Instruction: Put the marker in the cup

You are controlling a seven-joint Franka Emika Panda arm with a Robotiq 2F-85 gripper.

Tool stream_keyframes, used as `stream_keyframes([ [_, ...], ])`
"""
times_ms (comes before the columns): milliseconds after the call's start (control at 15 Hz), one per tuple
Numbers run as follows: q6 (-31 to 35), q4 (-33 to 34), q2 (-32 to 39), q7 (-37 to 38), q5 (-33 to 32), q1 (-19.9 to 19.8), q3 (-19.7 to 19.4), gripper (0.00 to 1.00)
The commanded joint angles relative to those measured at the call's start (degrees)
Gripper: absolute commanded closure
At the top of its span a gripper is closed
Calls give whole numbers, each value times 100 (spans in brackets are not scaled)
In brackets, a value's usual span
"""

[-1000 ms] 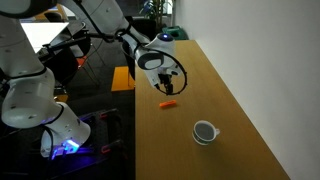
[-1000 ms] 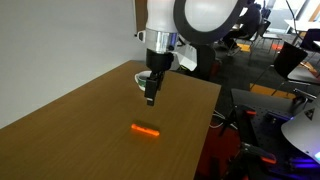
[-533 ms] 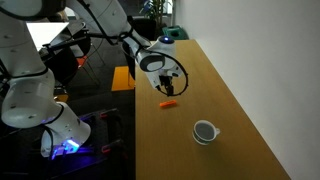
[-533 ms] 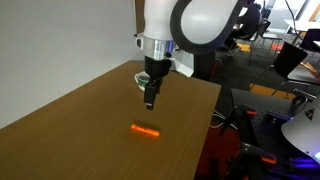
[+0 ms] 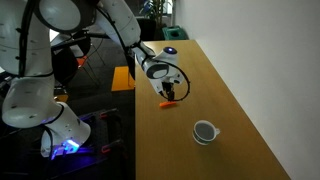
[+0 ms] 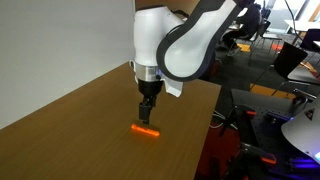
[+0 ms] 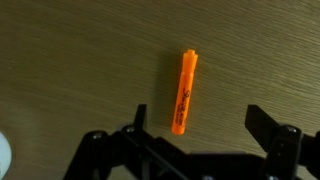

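Above the marker (image 7: 185,92), your gripper (image 6: 146,118) hangs wide open and empty; descend off-centre and a finger could knock it rolling away.

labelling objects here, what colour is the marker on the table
Bright orange. The marker shows best in the wrist view, lying on the wooden table.

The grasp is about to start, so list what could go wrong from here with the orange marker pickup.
1. In the wrist view the short orange marker lies off-centre in the open black gripper, nearer one finger; closing may nudge or roll it across the brown wooden table.
2. The small round white cup is low and sits well apart from the marker; a late or tilted release may miss it.
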Motion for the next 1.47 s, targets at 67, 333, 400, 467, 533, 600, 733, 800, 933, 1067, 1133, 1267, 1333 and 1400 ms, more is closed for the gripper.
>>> stream_keyframes([
  [67, 62, 327, 379, 95, 42, -45, 33, 0],
  [333, 15, 543, 692, 104, 107, -64, 60, 0],
  [400, 38, 590, 777, 108, 114, -55, 64, 0],
  [467, 19, 614, 820, 115, 112, -48, 63, 0],
  [533, 23, 661, 901, 116, 110, -43, 64, 0],
  [600, 12, 690, 945, 129, 104, -32, 58, 0],
  [733, 6, 744, 1043, 134, 102, -26, 60, 0],
  [800, 14, 769, 1090, 129, 108, -30, 67, 0],
  [933, 10, 825, 1170, 139, 101, -21, 63, 0],
  [1067, -9, 905, 1261, 159, 83, 2, 48, 8],
  [1133, -28, 945, 1302, 156, 73, 9, 45, 9],
  [1267, -41, 1024, 1372, 179, 61, 34, 30, 19],
  [1333, -55, 1072, 1406, 182, 53, 46, 24, 30],
  [1400, -73, 1107, 1430, 181, 51, 52, 24, 39],
])
